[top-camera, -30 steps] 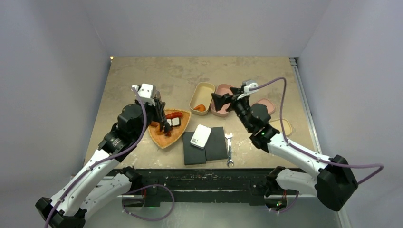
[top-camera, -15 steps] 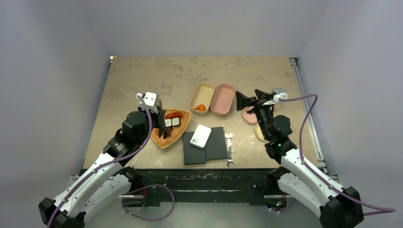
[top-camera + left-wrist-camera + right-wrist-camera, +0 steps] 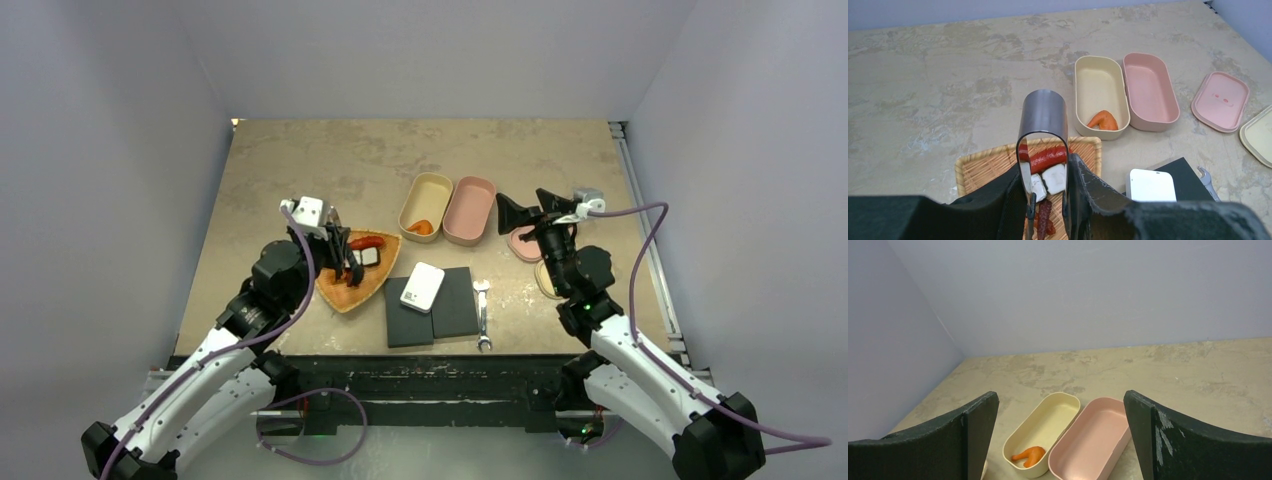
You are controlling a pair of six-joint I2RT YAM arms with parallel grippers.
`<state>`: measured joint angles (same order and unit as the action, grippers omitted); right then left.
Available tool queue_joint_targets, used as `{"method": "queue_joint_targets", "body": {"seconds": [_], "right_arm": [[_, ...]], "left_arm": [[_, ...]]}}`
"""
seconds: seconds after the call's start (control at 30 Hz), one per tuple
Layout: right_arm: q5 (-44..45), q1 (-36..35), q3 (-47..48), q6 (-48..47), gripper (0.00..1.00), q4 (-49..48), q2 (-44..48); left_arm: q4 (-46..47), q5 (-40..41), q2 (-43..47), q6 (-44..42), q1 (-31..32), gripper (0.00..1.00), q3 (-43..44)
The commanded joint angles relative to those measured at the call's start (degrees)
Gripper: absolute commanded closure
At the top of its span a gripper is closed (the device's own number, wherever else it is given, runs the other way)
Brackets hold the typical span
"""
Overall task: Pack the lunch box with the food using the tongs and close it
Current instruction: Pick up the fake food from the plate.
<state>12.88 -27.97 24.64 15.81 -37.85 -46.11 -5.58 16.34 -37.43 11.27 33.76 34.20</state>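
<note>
Clamping the tongs in the left gripper, jaws narrow, over the food on the woven tray, near left. Holding the right gripper jaws wide, empty. Showing just one orange piece in the cream lunch box; leaving the rest and the lids undone.

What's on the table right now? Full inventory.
cream lunch box: 1, cream, mid-table, open
orange piece: 1, orange, in cream lunch box
pink lunch box: 1, pink, beside cream one, open, empty
pink lid: 1, pink, right of boxes
cream lid: 1, cream, nearer than pink lid
woven tray: 1, tan, left of centre
red sausage: 1, red, on tray
black-and-white pieces: 2, on tray
black pads: 2, black, near edge
white box: 1, white, on pads
wrench: 1, silver, right of pads
tongs: 1, steel, over tray
left gripper: shut on tongs
right gripper: open, empty
</note>
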Motion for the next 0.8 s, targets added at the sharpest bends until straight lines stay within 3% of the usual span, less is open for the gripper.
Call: {"method": "queue_joint_targets", "body": {"seconds": [0.0,0.27,0.77], "right_arm": [[0.29,-0.02,-0.71,-0.35,0.01,-2.52,0.79],[0.32,-0.07,-1.62,-0.42,0.01,-3.39,1.40],[0.47,-0.07,-2.41,-0.61,0.01,-4.12,1.66]], "left_arm": [[4.71,1.18,0.00,0.52,-0.01,0.70,-0.97],[13.52,2.43,-1.94,0.27,-0.01,0.70,-4.96],[13.96,2.99,-6.52,-0.91,0.05,0.72,-5.26]]}}
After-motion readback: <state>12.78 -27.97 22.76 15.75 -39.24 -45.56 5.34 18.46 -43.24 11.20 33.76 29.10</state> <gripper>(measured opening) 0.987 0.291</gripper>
